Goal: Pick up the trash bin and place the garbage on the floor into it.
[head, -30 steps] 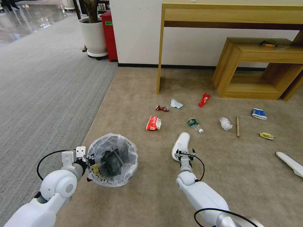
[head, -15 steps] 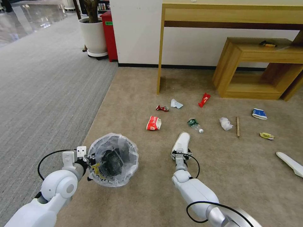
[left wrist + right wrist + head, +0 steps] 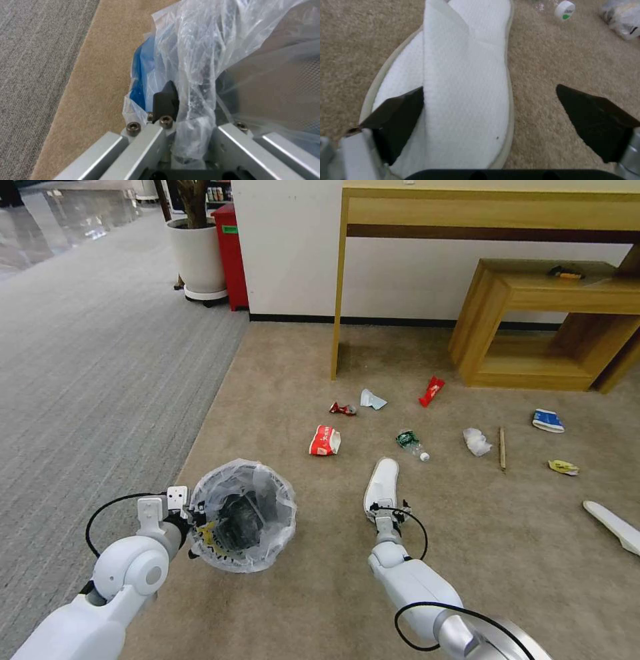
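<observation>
1. The left gripper (image 3: 189,515) is clamped on the rim of the small round black trash bin (image 3: 241,517), lined with crinkled translucent plastic, left of the flat white slipper (image 3: 382,485). Thin plastic could slip.
2. The right gripper (image 3: 491,117) hangs spread over the slipper's heel on the beige short-pile carpet (image 3: 507,540); one fingertip (image 3: 400,110) overlaps the sole, so closing might skid it away.

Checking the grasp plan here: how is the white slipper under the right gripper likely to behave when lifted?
The slipper looks thin, of textured cloth with a folded strap, so it probably flops and droops if pinched at one end. It is likely light. The right gripper is open astride it, one finger over the sole; the flat edge may slip.
</observation>
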You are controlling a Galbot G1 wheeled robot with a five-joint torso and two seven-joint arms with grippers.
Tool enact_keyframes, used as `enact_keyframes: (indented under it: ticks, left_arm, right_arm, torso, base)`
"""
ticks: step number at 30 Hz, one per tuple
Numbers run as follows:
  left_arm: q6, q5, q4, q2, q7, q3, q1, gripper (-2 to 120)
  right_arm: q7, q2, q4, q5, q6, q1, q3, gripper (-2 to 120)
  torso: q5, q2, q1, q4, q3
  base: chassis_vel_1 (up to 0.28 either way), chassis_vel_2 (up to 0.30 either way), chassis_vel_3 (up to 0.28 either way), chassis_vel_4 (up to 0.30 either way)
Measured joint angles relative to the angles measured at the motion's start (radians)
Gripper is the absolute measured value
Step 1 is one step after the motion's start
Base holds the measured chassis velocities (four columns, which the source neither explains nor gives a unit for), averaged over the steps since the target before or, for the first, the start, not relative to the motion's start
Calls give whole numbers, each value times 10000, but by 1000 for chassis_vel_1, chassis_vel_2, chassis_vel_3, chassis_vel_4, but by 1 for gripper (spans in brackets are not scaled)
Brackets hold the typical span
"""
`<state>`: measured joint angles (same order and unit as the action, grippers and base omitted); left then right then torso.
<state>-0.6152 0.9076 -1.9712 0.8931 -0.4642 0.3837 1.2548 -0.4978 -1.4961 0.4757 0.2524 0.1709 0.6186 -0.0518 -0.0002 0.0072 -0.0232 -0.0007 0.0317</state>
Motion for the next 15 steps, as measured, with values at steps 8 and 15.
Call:
enact_keyframes:
  ticks: [8, 15]
  left_arm:
    - [18, 2, 3, 7, 0, -48, -72, 0]
    - [29, -6, -8, 48, -1, -58, -92, 0]
  right_arm:
    - [75, 33, 24, -46, 43, 70, 73, 68]
    - [98, 95, 59, -80, 73, 126, 99, 41]
  torso:
    - [1, 0, 0, 0, 0]
    - [0, 0, 0, 0, 0]
  base:
    - [0, 0, 0, 0]
    - [0, 0, 0, 0]
